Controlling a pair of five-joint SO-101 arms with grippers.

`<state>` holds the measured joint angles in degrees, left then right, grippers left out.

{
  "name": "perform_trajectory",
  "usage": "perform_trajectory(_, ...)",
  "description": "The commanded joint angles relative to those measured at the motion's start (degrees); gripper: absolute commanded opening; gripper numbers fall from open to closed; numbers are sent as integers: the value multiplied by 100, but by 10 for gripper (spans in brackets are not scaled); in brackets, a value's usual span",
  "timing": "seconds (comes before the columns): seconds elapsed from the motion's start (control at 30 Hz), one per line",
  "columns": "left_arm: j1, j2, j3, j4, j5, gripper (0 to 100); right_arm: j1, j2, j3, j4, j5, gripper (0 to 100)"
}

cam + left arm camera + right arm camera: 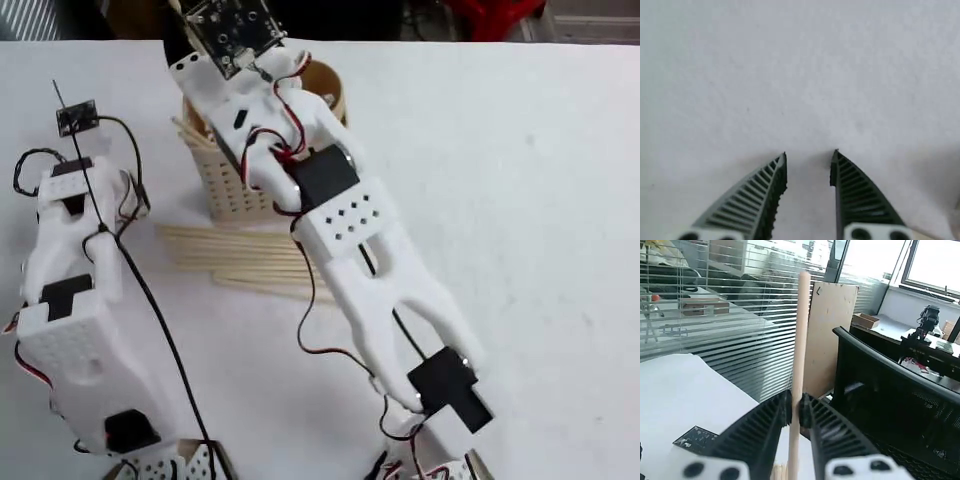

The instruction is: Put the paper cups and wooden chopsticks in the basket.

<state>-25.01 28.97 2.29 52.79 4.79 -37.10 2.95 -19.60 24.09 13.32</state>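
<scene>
Right gripper (795, 412): clamped on one chopstick (801, 335), over basket (232, 188). Left gripper (808, 165): jaws apart, over table (790, 70). Loose chopsticks (235, 258): on table beside basket

The right arm (345, 225) lies across the basket (228, 190) near the table's far edge, covering most of its opening and all but a curved strip of a paper cup (338, 95); whether that cup sits inside is unclear. It also hides one end of the loose chopsticks (235, 255). The chopstick (801, 330) in the right gripper (796, 404) is cut off below by the picture's edge.
</scene>
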Motion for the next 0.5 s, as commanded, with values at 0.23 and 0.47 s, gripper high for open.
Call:
perform_trajectory(0.23,75,-48,-44,-79,-44,158,48,-92,-352,391,-44,155)
perform_trajectory(0.47,75,-48,-44,-79,-44,158,57,-127,-387,1587,-44,194)
